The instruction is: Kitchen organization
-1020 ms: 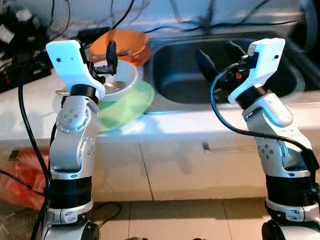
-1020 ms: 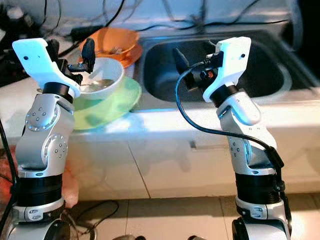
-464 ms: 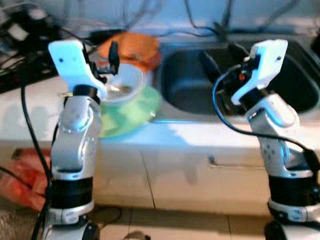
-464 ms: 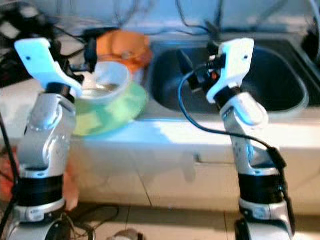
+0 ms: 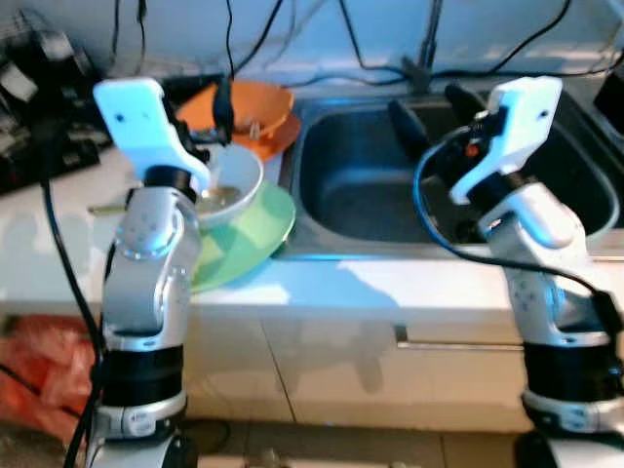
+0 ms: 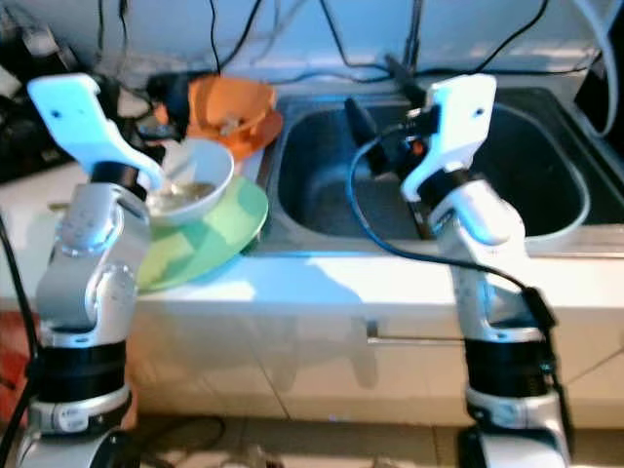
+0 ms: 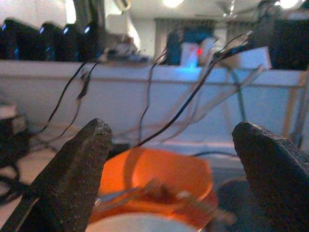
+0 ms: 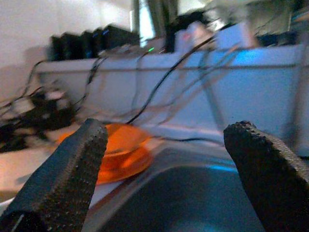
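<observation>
A white bowl [image 5: 232, 183] stands on a green plate [image 5: 252, 237] on the white counter, left of the steel sink [image 5: 375, 195]. An orange bowl [image 5: 255, 105] with something in it sits just behind them. My left gripper [image 5: 203, 115] is open, raised just above the white bowl's far rim and pointing at the orange bowl [image 7: 159, 179]. My right gripper [image 5: 434, 107] is open and empty, held over the sink basin [image 8: 193, 203]. From there the orange bowl [image 8: 116, 145] lies off to its side.
Black cables and dark devices [image 5: 44, 107] crowd the back of the counter. The tap [image 5: 427, 49] rises behind the sink. A thin utensil handle [image 5: 107, 207] pokes out left of the white bowl. A red bag [image 5: 39, 361] lies on the floor at the left.
The whole picture has shifted, so the camera moved and now sees more of the wall behind the counter. Both grippers keep their places, left above the white bowl, right over the sink.
</observation>
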Tool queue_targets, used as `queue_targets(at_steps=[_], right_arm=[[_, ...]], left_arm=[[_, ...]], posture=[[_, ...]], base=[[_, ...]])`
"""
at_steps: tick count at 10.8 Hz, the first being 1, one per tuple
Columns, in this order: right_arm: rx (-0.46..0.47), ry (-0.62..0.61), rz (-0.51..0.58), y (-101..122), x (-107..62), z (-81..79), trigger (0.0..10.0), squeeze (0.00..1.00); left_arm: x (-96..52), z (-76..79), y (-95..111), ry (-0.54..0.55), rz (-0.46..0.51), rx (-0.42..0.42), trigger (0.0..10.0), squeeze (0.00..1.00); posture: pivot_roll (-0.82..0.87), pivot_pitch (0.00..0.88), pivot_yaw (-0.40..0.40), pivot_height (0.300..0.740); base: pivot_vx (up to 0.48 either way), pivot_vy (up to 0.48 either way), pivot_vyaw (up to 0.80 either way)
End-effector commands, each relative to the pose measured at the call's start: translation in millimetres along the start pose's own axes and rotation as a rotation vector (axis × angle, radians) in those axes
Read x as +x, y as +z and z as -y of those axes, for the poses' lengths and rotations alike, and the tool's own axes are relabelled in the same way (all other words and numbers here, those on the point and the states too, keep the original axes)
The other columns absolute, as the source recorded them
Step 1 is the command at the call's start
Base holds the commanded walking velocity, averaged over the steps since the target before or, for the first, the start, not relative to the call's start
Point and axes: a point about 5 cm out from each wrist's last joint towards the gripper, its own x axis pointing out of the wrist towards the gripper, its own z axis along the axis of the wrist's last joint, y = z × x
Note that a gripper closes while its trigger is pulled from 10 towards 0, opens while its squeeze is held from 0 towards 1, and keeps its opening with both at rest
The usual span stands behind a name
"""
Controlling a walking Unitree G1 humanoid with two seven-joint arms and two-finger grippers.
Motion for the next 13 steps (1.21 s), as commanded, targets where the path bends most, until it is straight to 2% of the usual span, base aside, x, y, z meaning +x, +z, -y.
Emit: queue_targets(at_steps=[1, 2, 3, 4, 6, 7, 9, 11, 13], right_arm=[[-0.001, 0.028, 0.013, 3.0, 3.5, -6.0, 10.0, 0.0], [-0.002, 0.04, 0.01, 3.1, 3.2, -6.5, 10.0, 0.0], [-0.005, 0.07, 0.01, 5.5, 1.7, -6.5, 10.0, 0.0], [-0.002, 0.115, 0.01, 9.8, 0.1, -4.5, 10.0, 0.0], [0.007, 0.175, 0.01, 13.9, -0.3, -4.0, 10.0, 0.0], [0.011, 0.218, 0.003, 14.4, -1.0, -7.2, 10.0, 0.0], [0.044, 0.373, -0.036, 13.3, -9.4, -22.9, 10.0, 0.0], [0.045, 0.429, -0.066, 10.0, -15.5, -27.5, 10.0, 0.0], [0.042, 0.439, -0.081, 8.7, -17.1, -27.3, 10.0, 0.0]], left_arm=[[-1.6, -9.9, 4.6, 0.043, 0.019, 0.036, 10.0, 0.0], [-2.0, -11.7, 9.6, 0.058, 0.049, 0.057, 10.0, 0.0], [-6.3, -20.4, 15.4, 0.113, 0.08, 0.019, 10.0, 0.0], [-11.5, -33.3, 13.0, 0.17, 0.063, 0.006, 10.0, 0.0], [-13.8, -45.7, 12.3, 0.244, 0.052, 0.015, 10.0, 0.0], [-13.9, -47.1, 9.9, 0.258, 0.036, -0.001, 10.0, 0.0], [-12.8, -43.9, -2.4, 0.255, -0.041, -0.095, 10.0, 0.0], [-13.9, -41.2, -8.2, 0.261, -0.084, -0.138, 10.0, 0.0], [-17.9, -46.9, -17.3, 0.33, -0.141, -0.194, 10.0, 0.0]], posture=[[0.08, 0.085, 0.083, 0.74], [0.08, 0.085, 0.083, 0.74], [0.08, 0.085, 0.083, 0.74], [0.09, 0.086, 0.081, 0.74], [0.1, 0.086, 0.077, 0.74], [0.1, 0.086, 0.077, 0.74], [0.09, 0.089, 0.083, 0.74], [0.09, 0.09, 0.09, 0.74], [0.09, 0.088, 0.092, 0.74]], base=[[0.0, 0.0, 0.0], [0.0, 0.0, 0.0], [0.0, 0.0, 0.0], [0.0, 0.0, 0.0], [0.0, 0.0, 0.0], [0.0, 0.0, 0.0], [0.0, 0.0, 0.0], [0.0, 0.0, 0.0], [0.0, 0.0, 0.0]])
